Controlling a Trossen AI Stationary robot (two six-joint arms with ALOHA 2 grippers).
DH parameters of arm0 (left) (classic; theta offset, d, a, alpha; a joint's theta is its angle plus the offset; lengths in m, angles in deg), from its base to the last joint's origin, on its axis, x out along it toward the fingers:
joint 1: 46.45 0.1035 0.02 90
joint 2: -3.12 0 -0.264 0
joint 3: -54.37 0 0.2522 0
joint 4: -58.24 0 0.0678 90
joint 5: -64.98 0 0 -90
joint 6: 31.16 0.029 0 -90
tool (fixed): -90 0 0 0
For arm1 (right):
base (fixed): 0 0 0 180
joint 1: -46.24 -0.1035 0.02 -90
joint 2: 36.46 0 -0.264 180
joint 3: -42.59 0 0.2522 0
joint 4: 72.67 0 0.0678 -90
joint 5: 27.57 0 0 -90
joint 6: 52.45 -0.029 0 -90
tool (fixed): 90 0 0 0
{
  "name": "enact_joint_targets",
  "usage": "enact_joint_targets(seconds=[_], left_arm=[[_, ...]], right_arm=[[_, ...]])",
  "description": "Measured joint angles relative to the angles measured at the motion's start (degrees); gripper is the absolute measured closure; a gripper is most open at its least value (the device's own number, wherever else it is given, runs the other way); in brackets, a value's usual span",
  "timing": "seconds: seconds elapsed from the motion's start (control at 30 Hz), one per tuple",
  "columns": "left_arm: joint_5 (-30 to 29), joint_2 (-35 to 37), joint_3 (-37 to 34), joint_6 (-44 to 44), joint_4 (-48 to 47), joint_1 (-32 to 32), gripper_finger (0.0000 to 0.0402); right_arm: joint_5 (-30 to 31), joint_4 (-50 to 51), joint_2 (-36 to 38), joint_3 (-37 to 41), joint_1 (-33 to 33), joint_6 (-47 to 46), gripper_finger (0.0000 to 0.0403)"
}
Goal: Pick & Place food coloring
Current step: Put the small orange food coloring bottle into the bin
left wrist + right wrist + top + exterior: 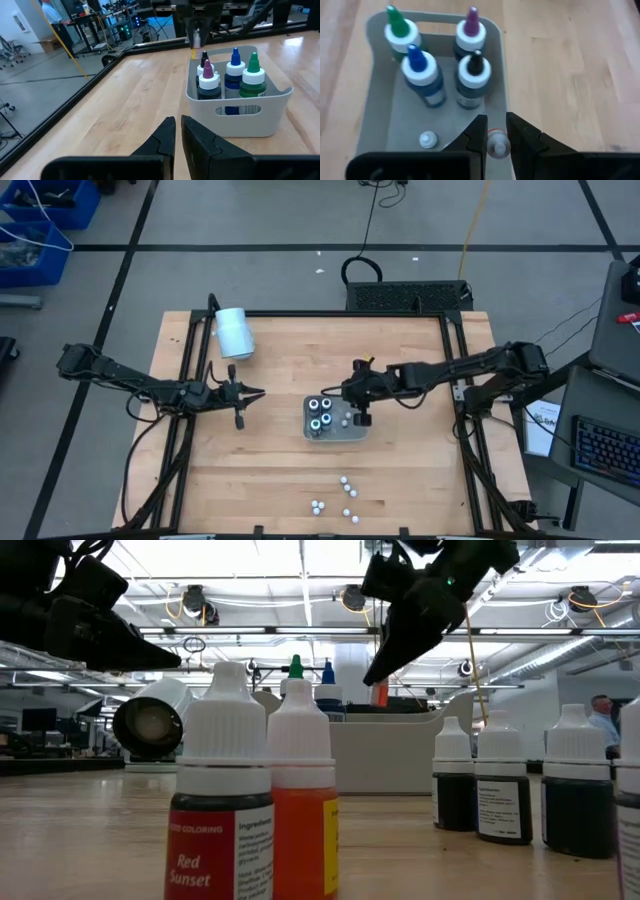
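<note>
1. Held bottle [497,146] mostly hidden between right gripper [496,134] fingers, clenched on it above tray [375,125] rim.
2. In tray: four tall bottles [424,75], one small white-capped [427,139].
3. Loose bottles [346,498] near front edge.
4. Left gripper [177,131] clenched, empty, beside tray.

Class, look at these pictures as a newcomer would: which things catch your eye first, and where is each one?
The grey tray mid-table holds four larger capped bottles and one tiny one. The right gripper, above the tray's edge, grips a small bottle. More small bottles dot the near table; the left gripper waits left of the tray.
</note>
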Motion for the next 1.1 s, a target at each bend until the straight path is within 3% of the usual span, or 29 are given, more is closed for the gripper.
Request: enact_joint_targets(seconds=[0.3,0.63,1.1], left_arm=[[-0.27,-0.01,0.0,1.29,0.07,-0.02,0.0364],[-0.42,-0.01,0.0,1.3,0.2,-0.02,0.0364],[-0.44,0.02,0.0,1.3,0.13,0.0,0.0364]], right_arm=[[-0.02,-3.18,-2.29,0.02,-3.14,-2.23,0.0357],[0.01,-5.41,-9.82,0.02,-2.0,-3.47,0.0357],[-1.65,-8.86,-14.98,0.02,-0.45,-4.37,0.0357]])
